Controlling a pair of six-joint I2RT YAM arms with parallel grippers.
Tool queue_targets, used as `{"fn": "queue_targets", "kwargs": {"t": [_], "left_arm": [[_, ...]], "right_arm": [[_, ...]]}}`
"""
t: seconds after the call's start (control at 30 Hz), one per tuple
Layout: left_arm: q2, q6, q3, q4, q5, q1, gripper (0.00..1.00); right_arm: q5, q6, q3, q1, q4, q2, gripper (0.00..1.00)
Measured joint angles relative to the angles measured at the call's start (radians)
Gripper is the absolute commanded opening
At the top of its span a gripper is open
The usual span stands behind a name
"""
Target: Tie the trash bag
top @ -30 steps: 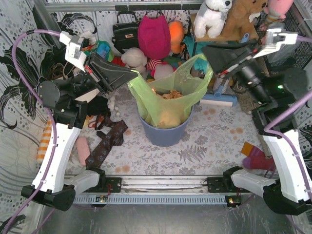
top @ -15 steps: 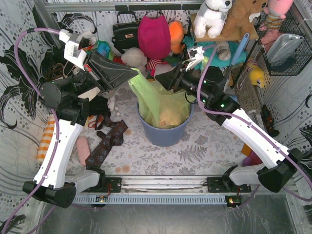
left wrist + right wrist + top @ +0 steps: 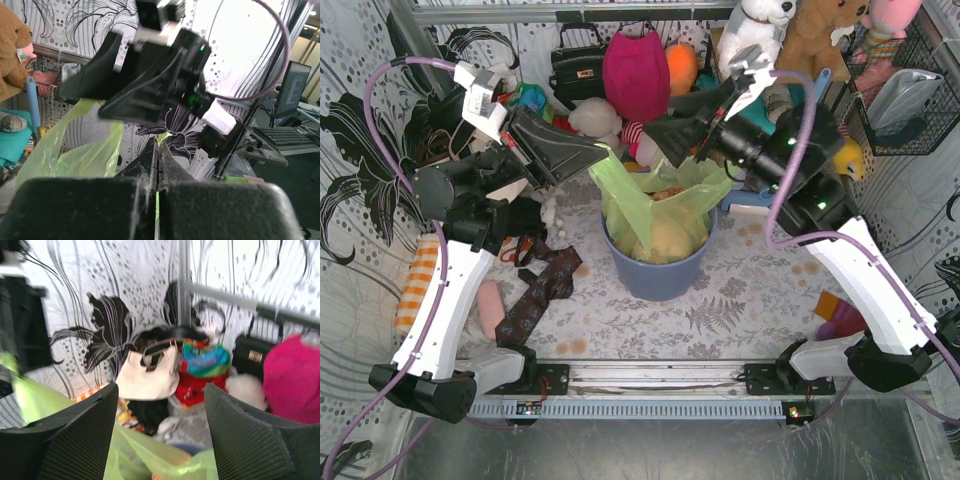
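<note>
The lime-green trash bag (image 3: 660, 205) stands in the round blue-grey bin (image 3: 655, 275), with brown paper waste showing inside. My left gripper (image 3: 603, 152) is shut on the bag's left corner and holds it up taut. In the left wrist view a green sliver of plastic sits between the closed fingertips (image 3: 159, 142), and the bag (image 3: 75, 150) hangs to the left. My right gripper (image 3: 658, 135) hovers open over the bag's rear rim, close to the left gripper. The right wrist view shows its jaws wide apart (image 3: 160, 390) with nothing between them and the bag (image 3: 150, 457) just below.
Soft toys, a black handbag (image 3: 577, 65) and a pink bag (image 3: 635, 70) crowd the back. A cream tote (image 3: 150, 377) lies left of the bin. A dark patterned cloth (image 3: 535, 295) lies front left, and a colourful sock (image 3: 840, 320) on the right.
My right arm swung from the far right in over the bag and its jaws opened. The bag's right corner, held up high before, has dropped. The left gripper stays put.
</note>
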Motion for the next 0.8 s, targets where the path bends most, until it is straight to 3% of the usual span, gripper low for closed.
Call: {"fn": "queue_targets", "kwargs": {"t": [0.2, 0.3, 0.47, 0.67, 0.8], "left_arm": [[-0.002, 0.001, -0.006, 0.013, 0.024, -0.004, 0.00], [-0.003, 0.001, -0.011, 0.014, 0.032, -0.005, 0.00], [-0.004, 0.001, -0.012, 0.016, 0.050, -0.011, 0.00], [-0.003, 0.000, -0.011, 0.027, 0.064, -0.034, 0.00], [0.000, 0.000, -0.011, 0.032, 0.066, -0.049, 0.00]], "right_arm": [[-0.145, -0.142, 0.263, 0.000, -0.109, 0.059, 0.79], [-0.278, -0.185, 0.340, -0.003, -0.178, 0.094, 0.88], [-0.531, -0.203, 0.409, -0.004, -0.249, 0.163, 0.90], [-0.775, -0.144, 0.472, -0.004, -0.250, 0.279, 0.75], [-0.862, -0.083, 0.480, -0.004, -0.213, 0.330, 0.55]]}}
